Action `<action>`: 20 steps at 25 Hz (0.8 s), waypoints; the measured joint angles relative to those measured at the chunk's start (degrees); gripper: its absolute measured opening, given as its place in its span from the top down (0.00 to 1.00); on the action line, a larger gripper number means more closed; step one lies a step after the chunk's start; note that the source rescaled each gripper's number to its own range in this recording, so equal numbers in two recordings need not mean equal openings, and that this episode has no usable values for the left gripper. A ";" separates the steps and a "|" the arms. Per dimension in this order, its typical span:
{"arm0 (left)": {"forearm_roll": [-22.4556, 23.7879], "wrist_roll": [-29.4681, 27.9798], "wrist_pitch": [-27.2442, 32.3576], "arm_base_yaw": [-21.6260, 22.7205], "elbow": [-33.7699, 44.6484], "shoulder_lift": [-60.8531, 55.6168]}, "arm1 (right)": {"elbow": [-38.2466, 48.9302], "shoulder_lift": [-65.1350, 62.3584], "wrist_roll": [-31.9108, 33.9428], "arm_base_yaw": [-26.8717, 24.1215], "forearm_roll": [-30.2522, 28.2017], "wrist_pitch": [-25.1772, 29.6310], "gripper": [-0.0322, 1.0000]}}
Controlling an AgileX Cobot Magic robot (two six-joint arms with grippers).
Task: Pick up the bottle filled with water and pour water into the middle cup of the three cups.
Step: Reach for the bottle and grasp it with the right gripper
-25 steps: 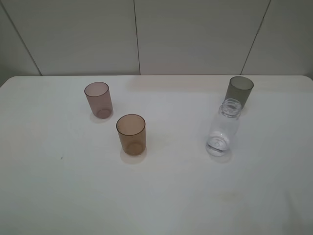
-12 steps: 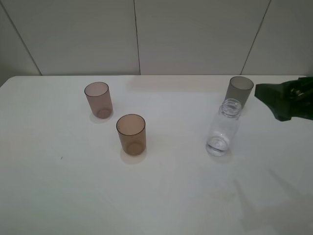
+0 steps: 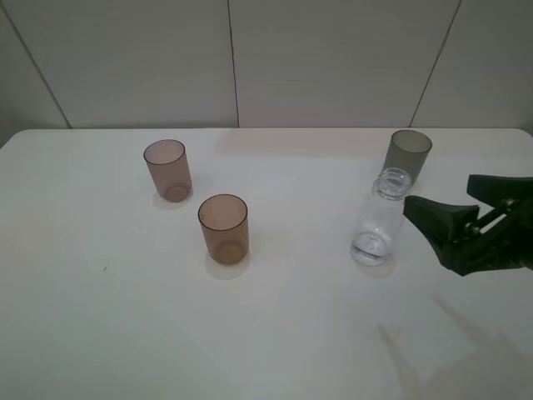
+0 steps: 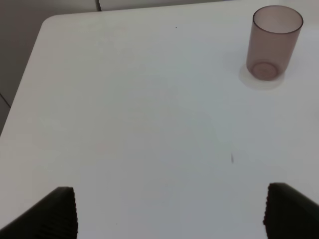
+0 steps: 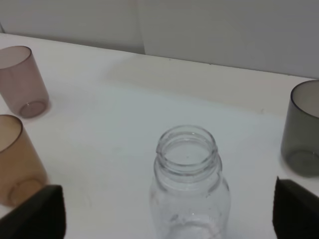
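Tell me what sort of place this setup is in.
Probably a lab or test room rather than a home: a bare white table against a plain panelled wall, holding only the bottle, an amber cup, a mauve cup and a grey cup.

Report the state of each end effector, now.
Left end effector: open, holding nothing.
Right end effector: open, holding nothing; the bottle stands just ahead of it, not gripped.
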 joint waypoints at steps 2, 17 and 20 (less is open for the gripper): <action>0.00 0.00 0.00 0.00 0.00 0.00 | 0.00 1.70 0.00 0.00 0.00 -0.22 0.19; 0.00 0.00 0.00 0.00 0.00 0.00 | 4.49 30.17 5.76 0.00 -0.17 -27.31 0.19; 0.00 0.00 0.00 0.00 0.00 0.00 | 5.55 38.19 5.76 0.00 -0.17 -37.40 0.19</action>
